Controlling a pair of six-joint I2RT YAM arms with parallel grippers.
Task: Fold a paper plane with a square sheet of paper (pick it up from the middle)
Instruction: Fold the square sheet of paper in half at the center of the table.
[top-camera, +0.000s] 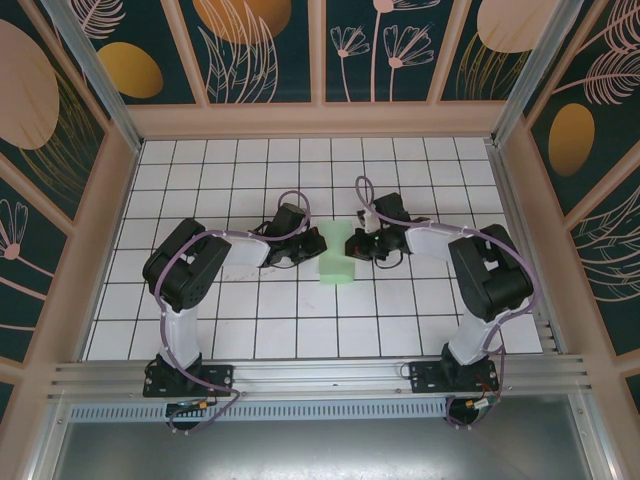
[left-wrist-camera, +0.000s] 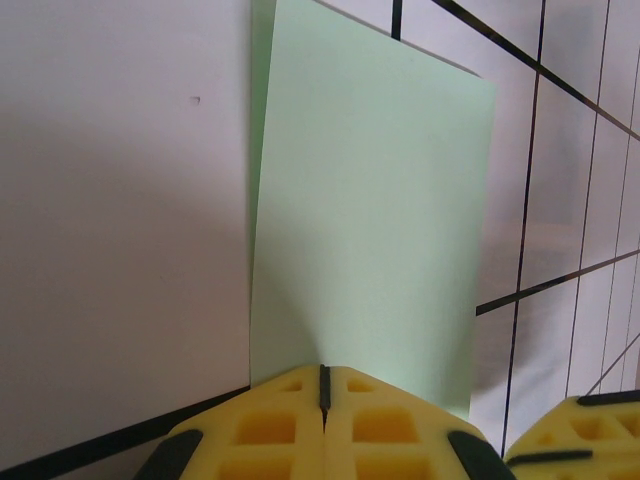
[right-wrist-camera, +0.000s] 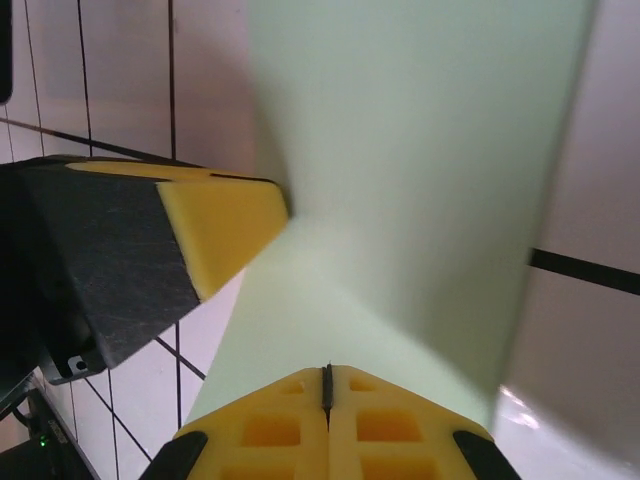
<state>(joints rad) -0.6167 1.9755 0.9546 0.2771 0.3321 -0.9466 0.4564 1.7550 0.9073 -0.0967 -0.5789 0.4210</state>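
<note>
Floral-patterned walls (top-camera: 260, 50) enclose a white gridded surface (top-camera: 200, 320). At its middle, two black arms meet tip to tip over a pale mint-green sheet of paper (top-camera: 337, 262). Left pincer (top-camera: 312, 252) and right pincer (top-camera: 351, 246) are each clamped tight on the sheet from opposite sides. The paper is plain and unmarked, and it curves where the yellow fingertips pinch it.

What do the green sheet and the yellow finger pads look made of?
Green sheet: thin matte paper, it seems; it bends softly where pinched. Yellow finger pads: probably moulded plastic or rubber, matte, with square recesses; which one I cannot tell.
</note>
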